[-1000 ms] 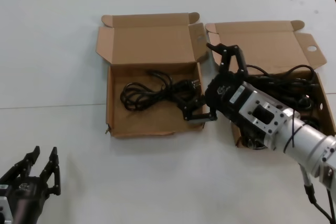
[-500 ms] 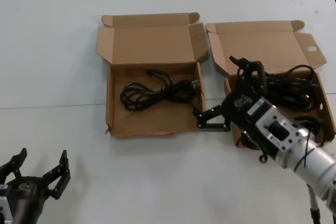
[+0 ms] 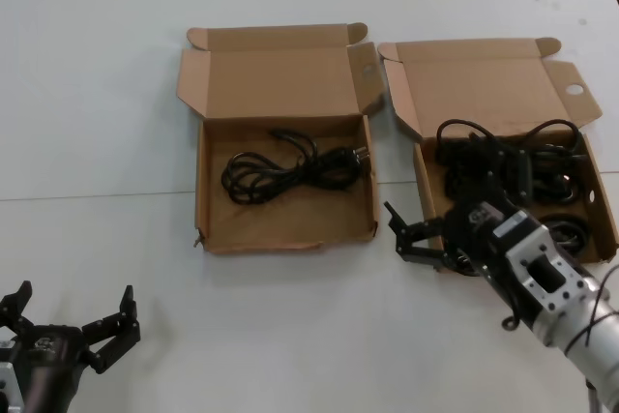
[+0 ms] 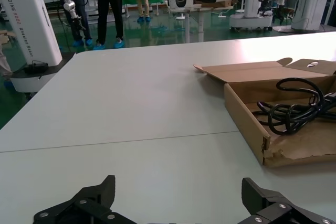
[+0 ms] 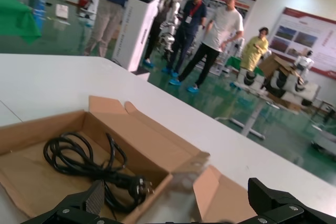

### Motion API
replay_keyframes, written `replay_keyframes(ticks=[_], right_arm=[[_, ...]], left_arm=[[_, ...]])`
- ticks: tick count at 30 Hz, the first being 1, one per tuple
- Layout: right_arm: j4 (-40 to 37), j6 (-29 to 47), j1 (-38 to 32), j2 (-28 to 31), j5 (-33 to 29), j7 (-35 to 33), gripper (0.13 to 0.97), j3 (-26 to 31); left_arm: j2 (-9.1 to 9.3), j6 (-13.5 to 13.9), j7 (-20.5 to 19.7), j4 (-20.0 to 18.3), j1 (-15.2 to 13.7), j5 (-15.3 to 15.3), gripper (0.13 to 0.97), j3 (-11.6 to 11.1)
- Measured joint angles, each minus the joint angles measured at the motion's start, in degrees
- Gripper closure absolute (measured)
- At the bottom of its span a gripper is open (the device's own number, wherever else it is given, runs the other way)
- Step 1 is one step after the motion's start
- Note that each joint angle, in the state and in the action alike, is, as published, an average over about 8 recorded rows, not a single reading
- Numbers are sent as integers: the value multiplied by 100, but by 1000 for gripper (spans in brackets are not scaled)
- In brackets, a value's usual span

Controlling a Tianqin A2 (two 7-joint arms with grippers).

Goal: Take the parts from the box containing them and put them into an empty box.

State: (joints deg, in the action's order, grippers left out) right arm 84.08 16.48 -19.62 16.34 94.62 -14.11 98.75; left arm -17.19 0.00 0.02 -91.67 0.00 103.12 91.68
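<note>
Over the last second the right gripper [image 3: 414, 235] has drawn back from the box with the torn front wall [image 3: 286, 235], leaving one coiled cable [image 3: 290, 169] lying inside it, so one part is delivered. The gripper now sits low over the left front part of the right-hand box, at about 3 to 4 o'clock from the delivered cable, with its fingers spread wide and holding nothing. Its arm slants in from 4 o'clock across the box with the oval hole [image 3: 574, 90], where the remaining cables [image 3: 513, 166] lie tangled. The next reach probably goes back there. The left gripper [image 3: 70, 328] waits near the table's 7 o'clock corner, fingers splayed open and empty.
</note>
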Motion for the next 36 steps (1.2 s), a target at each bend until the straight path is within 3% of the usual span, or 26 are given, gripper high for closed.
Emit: replay_keyframes(ticks=[12, 21, 36], right_arm=[[224, -487, 580, 25, 251, 0, 129, -209], [391, -849, 1011, 44, 439, 0, 129, -364], [665, -1443, 1718, 74, 746, 0, 129, -619]], left_arm=[[0, 0, -2, 0, 0, 0, 173, 0], [0, 0, -2, 0, 0, 0, 132, 0], [0, 0, -2, 0, 0, 1, 132, 0]])
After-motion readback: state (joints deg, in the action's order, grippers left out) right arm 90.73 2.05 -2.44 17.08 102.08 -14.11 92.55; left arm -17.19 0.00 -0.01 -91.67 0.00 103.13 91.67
